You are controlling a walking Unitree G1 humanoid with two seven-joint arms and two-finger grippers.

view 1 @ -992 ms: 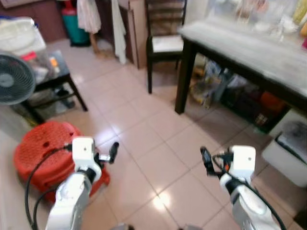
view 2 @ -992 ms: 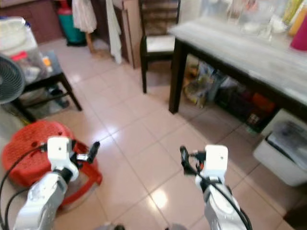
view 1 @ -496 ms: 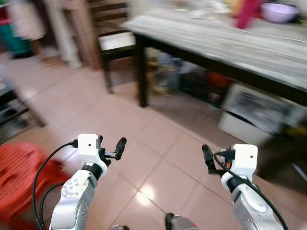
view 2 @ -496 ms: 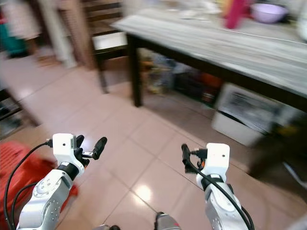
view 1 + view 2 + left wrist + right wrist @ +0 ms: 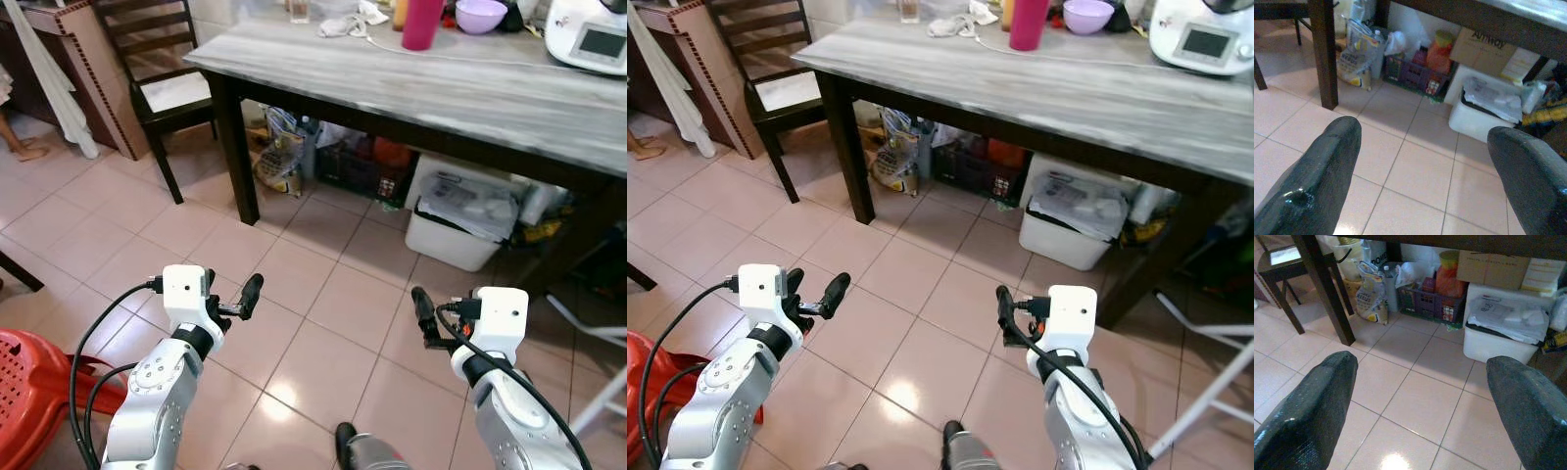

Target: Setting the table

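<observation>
The surface (image 5: 470, 88), a grey wood-grain top on dark legs, stands ahead of the robot, across the tiled floor (image 5: 323, 323). At its far edge sit a pink cup (image 5: 422, 22), a purple bowl (image 5: 481, 15), a crumpled cloth (image 5: 345, 20) and a white appliance (image 5: 592, 34). Under it are a white bin (image 5: 453, 220) and a dark crate (image 5: 348, 168). A dark chair (image 5: 162, 73) stands at its left end. The left gripper (image 5: 235, 304) and right gripper (image 5: 431, 323) hang over the floor, jaws spread wide, holding nothing.

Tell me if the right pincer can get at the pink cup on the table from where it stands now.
Probably not yet. The right pincer hangs open and empty high over the floor tiles, while the pink cup stands far back on the table. No obstacle lies between, but the robot would likely need to step closer.
</observation>
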